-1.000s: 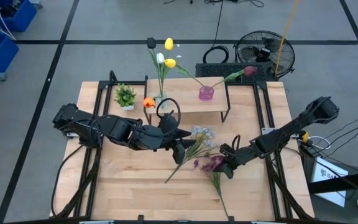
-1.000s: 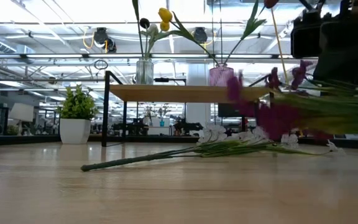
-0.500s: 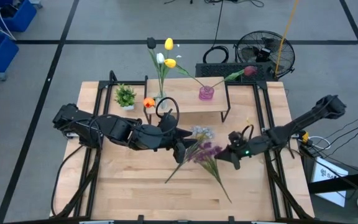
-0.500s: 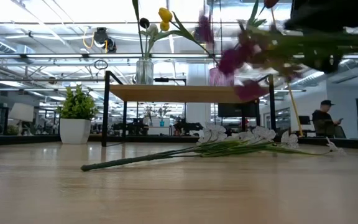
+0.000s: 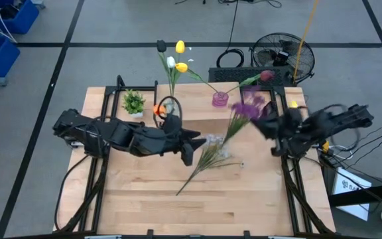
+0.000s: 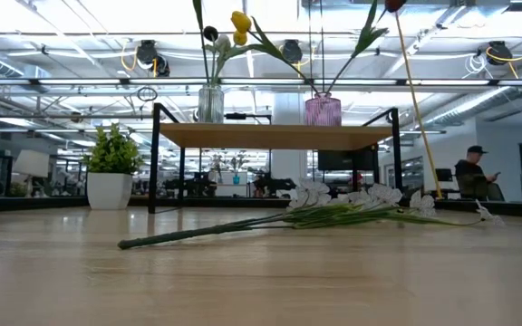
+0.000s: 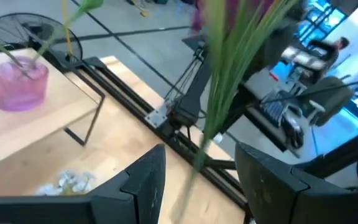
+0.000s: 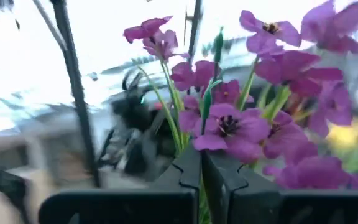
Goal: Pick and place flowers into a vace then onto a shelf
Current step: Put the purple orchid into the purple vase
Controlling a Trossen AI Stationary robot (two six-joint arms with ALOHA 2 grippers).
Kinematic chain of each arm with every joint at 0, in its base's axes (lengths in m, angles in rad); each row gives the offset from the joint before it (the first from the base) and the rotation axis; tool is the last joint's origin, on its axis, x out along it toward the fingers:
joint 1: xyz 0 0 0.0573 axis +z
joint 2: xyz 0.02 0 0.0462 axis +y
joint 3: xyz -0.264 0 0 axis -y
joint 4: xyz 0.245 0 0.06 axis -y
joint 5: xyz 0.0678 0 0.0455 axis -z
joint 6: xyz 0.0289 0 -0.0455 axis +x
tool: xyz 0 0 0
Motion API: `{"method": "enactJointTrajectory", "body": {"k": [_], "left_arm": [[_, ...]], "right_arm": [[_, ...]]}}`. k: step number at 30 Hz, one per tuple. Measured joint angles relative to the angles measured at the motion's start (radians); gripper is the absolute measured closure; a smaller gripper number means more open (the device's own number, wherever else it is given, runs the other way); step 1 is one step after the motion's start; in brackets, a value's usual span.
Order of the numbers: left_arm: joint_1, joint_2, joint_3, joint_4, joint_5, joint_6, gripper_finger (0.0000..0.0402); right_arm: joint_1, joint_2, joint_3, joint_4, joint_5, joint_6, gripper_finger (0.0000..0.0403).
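The purple flower spray (image 5: 247, 107) is up in the air right now, pinched by its green stem in the right gripper (image 8: 201, 171), whose fingers are closed tight on it. In the high view it hangs over the right end of the shelf (image 5: 197, 110), just beside the pink vase (image 5: 220, 99), which already holds a dark red tulip (image 5: 266, 76). The white blossom spray (image 6: 352, 197) lies flat on the tabletop (image 5: 144, 199) in front of the shelf, untouched.

So I'd say we're mid-carry: stem picked, not yet in a vase. Next move needs the stem end tipped down and lined up over a narrow vase mouth, which looks fiddly.

The left gripper (image 7: 194, 174) hovers over the table just in front of the shelf with its fingers spread, holding nothing. The clear vase (image 6: 210, 101) with yellow and white tulips (image 5: 176, 58) sits at the shelf's left end. Room is tight near the shelf's black legs and those tall stems; the front of the table is wide open.
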Motion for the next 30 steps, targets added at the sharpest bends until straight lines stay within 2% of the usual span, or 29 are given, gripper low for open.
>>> {"method": "enactJointTrajectory", "body": {"k": [2,7,10,15,20,26,30], "left_arm": [[0.0,-0.008,0.0,0.0,-0.005,0.0,0.0204],[0.002,-0.017,0.0,-0.003,-0.014,0.005,0.0204],[0.002,-0.02,0.0,-0.001,-0.015,0.022,0.0204],[0.002,-0.019,0.0,-0.002,-0.014,0.023,0.0204],[-0.004,-0.019,0.0,-0.003,-0.014,0.022,0.0204],[-0.013,-0.019,0.0,-0.003,-0.013,0.021,0.0204],[-0.019,-0.019,0.0,-0.003,-0.012,0.021,0.0204]], "right_arm": [[0.0,0.018,0.103,-0.055,0.037,-0.186,0.0403],[-0.004,0.098,0.321,-0.202,0.259,-0.565,0.0403],[-0.03,0.149,0.379,-0.188,0.264,-0.684,0.0403],[-0.115,0.211,0.397,-0.183,0.265,-0.763,0.0403],[-0.216,0.261,0.383,-0.183,0.308,-0.767,0.0403],[-0.286,0.294,0.382,-0.18,0.306,-0.709,0.0403],[-0.321,0.317,0.382,-0.192,0.305,-0.585,0.0403]]}}
